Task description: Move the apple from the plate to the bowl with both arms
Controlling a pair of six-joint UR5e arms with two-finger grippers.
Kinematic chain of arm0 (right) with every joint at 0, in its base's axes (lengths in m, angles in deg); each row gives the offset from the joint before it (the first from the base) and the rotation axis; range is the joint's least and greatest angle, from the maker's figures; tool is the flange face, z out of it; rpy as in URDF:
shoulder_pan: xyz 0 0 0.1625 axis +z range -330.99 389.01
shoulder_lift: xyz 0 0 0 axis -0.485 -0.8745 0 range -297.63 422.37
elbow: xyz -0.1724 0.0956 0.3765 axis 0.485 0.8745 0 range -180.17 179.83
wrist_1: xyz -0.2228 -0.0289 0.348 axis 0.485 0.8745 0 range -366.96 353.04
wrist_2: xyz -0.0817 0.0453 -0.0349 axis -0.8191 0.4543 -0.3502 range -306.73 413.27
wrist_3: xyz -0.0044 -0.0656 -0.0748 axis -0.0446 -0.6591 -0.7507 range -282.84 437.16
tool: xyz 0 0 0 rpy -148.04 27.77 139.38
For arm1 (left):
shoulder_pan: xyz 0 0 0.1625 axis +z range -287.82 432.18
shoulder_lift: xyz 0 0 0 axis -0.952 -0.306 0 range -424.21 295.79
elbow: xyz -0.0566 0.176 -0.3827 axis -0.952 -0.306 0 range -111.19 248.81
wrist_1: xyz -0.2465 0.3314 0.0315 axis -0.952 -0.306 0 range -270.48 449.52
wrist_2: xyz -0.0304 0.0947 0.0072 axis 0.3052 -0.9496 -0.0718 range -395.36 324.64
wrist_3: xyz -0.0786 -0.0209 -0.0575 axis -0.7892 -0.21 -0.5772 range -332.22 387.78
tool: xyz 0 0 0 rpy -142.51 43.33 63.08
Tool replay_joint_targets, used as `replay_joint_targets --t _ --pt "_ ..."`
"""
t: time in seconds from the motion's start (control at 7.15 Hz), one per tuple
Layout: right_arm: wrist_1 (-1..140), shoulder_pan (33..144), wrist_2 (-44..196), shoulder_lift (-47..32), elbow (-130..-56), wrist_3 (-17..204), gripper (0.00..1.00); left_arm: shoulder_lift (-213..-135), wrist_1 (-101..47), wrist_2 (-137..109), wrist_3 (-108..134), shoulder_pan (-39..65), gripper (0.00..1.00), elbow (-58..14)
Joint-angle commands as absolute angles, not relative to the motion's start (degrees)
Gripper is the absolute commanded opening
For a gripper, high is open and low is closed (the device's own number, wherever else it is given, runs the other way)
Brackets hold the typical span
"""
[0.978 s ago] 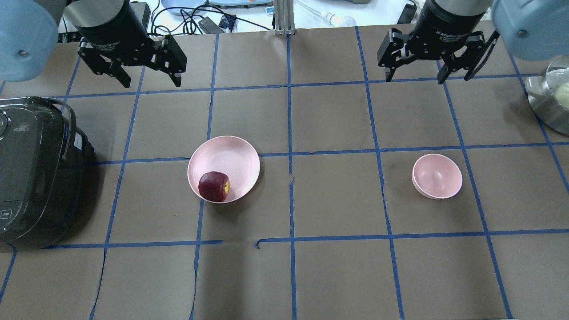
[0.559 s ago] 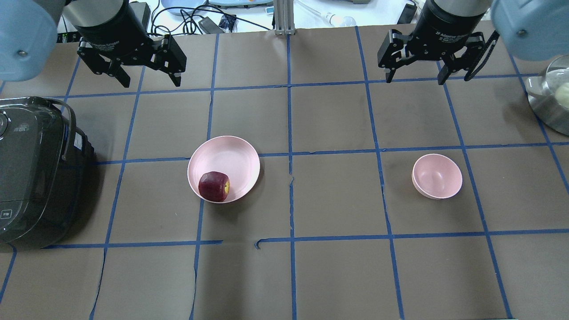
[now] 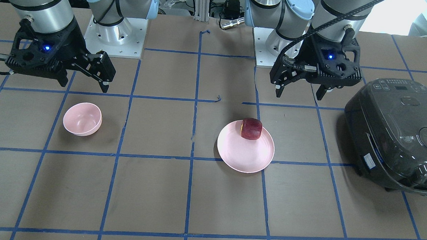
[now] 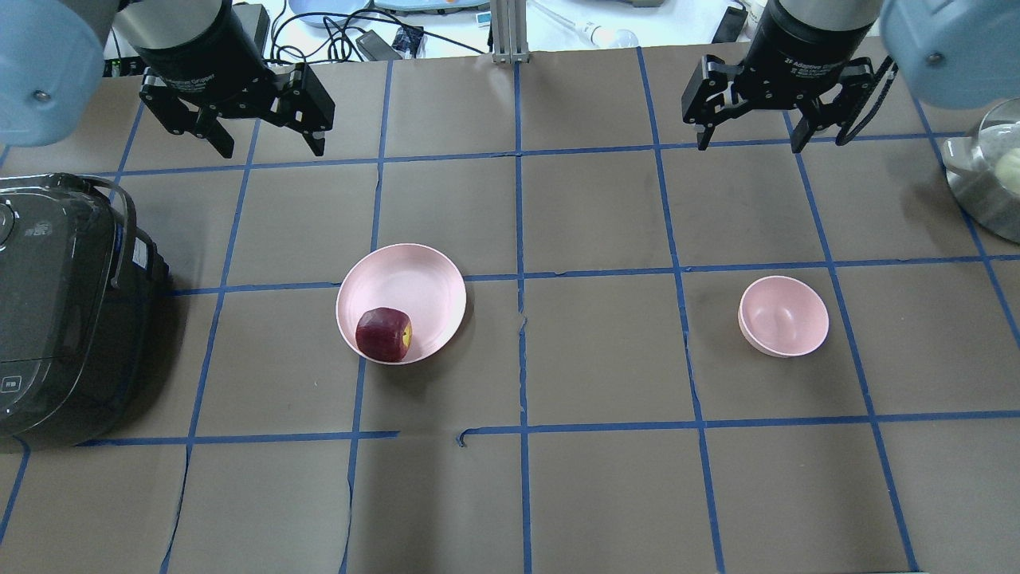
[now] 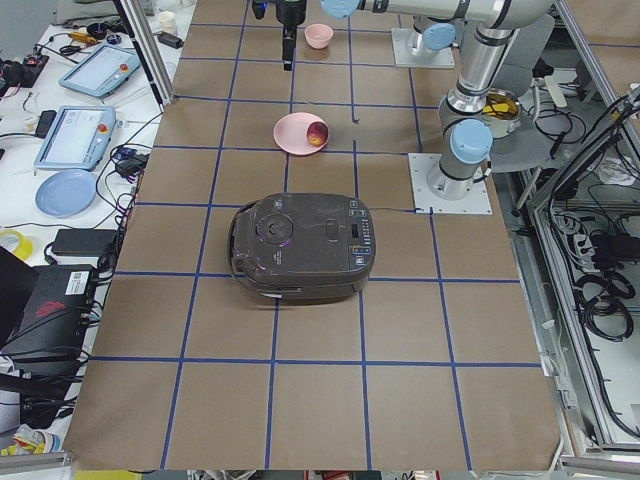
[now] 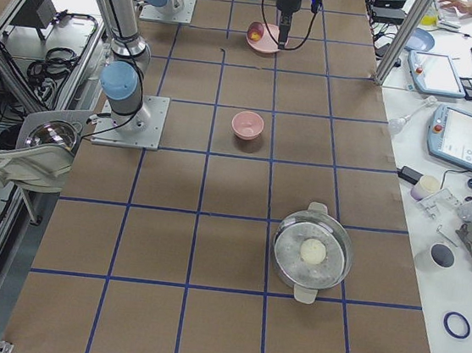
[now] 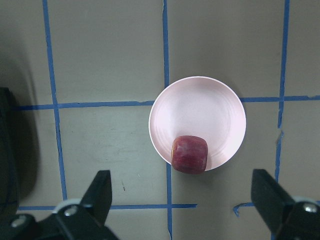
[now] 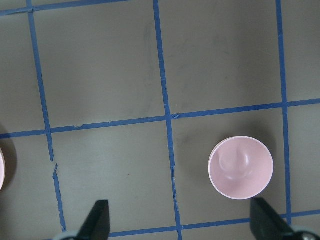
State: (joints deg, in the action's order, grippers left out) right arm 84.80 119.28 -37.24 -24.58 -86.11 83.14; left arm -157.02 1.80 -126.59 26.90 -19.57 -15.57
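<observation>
The dark red apple [image 4: 383, 334] sits on the near left edge of the pale pink plate [image 4: 410, 283], left of the table's middle; both also show in the left wrist view, apple [image 7: 190, 154] and plate [image 7: 200, 110]. The small pink bowl [image 4: 783, 316] stands empty to the right, and shows in the right wrist view [image 8: 241, 167]. My left gripper [image 4: 271, 149] is open and empty, high above the far side of the table beyond the plate. My right gripper [image 4: 750, 147] is open and empty, high beyond the bowl.
A black rice cooker [image 4: 64, 311] stands at the left edge, close to the plate's side. A steel pot [image 4: 984, 183] with a pale round thing inside is at the far right edge. Blue tape lines grid the brown table.
My right gripper has shifted slightly to the right. The left gripper, apple, plate and bowl have not moved.
</observation>
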Motion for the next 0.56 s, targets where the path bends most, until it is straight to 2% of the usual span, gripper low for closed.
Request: replay_joint_targets --t 0.0,0.42 --pt "85.15 119.36 -37.26 -24.47 -86.13 83.22 1.0 -156.94 1.8 -126.59 26.9 -19.57 1.0 -15.83" --pt "85.41 119.36 -37.26 -24.47 -86.56 83.23 1.0 -156.76 1.8 -126.76 26.9 -19.66 1.0 -16.53"
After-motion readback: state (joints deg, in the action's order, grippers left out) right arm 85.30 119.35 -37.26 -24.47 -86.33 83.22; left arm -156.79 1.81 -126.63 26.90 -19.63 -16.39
